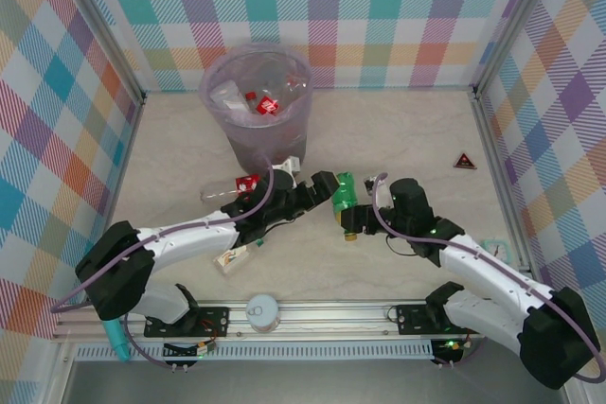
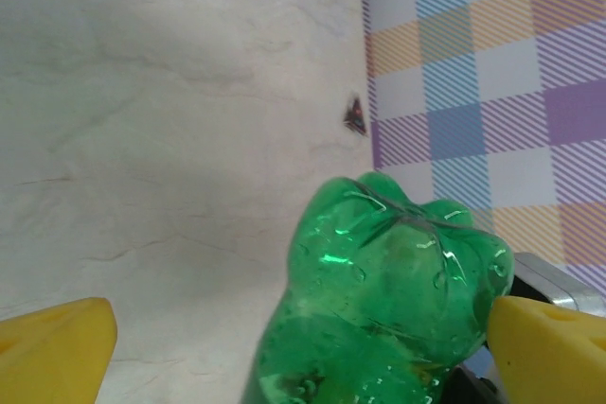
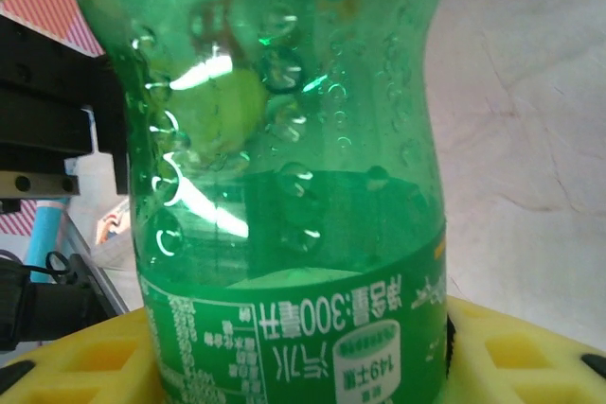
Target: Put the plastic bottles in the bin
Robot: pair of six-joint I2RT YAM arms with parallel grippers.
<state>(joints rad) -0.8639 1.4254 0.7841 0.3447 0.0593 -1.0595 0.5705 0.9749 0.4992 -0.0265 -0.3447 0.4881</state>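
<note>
Two arms, the left arm (image 1: 180, 238) and the right arm (image 1: 492, 281), were each built of white moulded shells between black joint housings. A lilac cable (image 1: 263, 198) looped along each. Black base plates (image 1: 201, 317) were bolted to a silver slotted rail (image 1: 327, 313). The left claw (image 1: 331, 191) and right claw (image 1: 353, 224) were black-bodied with yellow pads (image 2: 57, 347); the right pair had square recesses. A green lamp (image 1: 450, 342) glowed at the right base.

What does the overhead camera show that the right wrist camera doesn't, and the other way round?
Overhead: the bin at the back with bottles already inside, and a red triangle lying off to the right. Right wrist: a close-up of the printed label and the yellow pads at either side of it. Both: the green bottle, held by the right tool.
</note>
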